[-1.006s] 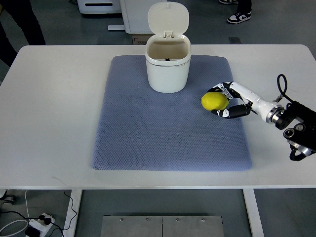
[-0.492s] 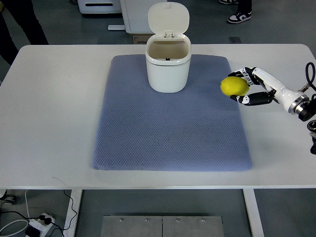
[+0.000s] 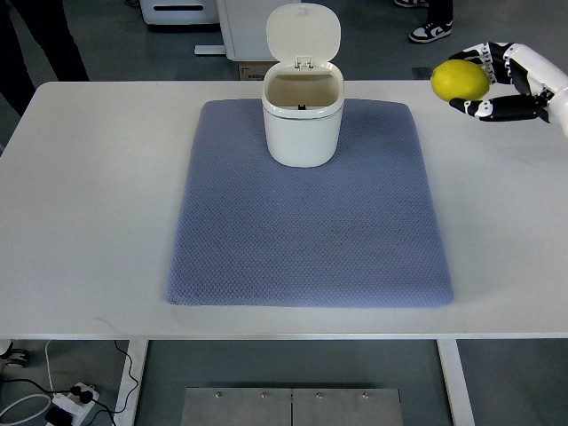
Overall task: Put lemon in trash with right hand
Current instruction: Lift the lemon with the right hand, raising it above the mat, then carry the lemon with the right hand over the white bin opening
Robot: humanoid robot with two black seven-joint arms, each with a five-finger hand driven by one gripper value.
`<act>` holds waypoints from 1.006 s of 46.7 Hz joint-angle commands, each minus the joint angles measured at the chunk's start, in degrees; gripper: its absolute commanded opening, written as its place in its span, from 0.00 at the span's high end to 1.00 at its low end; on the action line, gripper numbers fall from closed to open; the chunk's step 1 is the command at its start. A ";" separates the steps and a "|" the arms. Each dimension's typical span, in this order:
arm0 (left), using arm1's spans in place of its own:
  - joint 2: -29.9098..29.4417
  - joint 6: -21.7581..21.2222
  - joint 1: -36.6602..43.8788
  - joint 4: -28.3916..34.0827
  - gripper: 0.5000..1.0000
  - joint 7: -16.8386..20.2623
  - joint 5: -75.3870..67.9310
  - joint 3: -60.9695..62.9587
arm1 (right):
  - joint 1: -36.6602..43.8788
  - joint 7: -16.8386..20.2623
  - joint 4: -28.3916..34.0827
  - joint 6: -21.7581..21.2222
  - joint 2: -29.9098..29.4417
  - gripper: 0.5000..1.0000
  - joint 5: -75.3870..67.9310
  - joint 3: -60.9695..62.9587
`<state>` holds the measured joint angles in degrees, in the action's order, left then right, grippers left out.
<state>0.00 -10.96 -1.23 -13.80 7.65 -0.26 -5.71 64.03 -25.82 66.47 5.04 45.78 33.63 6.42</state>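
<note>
Table (image 3: 98, 177): white, blue mat (image 3: 306, 222)
Bin (image 3: 302, 120): on mat, lid up
Right hand (image 3: 501, 84): grips lemon (image 3: 460, 80), raised at upper right

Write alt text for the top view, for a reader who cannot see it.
The robot's right hand grips a yellow lemon at the upper right, over the far edge of a white table. A white trash bin, lid open, stands at the far end of a blue-grey mat.
</note>
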 commanded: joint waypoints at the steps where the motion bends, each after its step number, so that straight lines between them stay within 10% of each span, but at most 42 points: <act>1: 0.00 -0.03 0.00 0.00 0.00 0.00 0.00 0.00 | 2.85 0.07 0.85 -0.12 0.19 1.00 -1.02 -2.46; 47: 0.00 -0.03 0.00 0.00 0.00 0.00 0.00 0.00 | 23.59 8.24 -9.96 0.32 -25.30 1.00 -17.55 -23.73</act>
<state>0.00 -10.97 -1.22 -13.80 7.64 -0.26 -5.71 87.39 -18.44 57.39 5.36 21.48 17.06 -17.18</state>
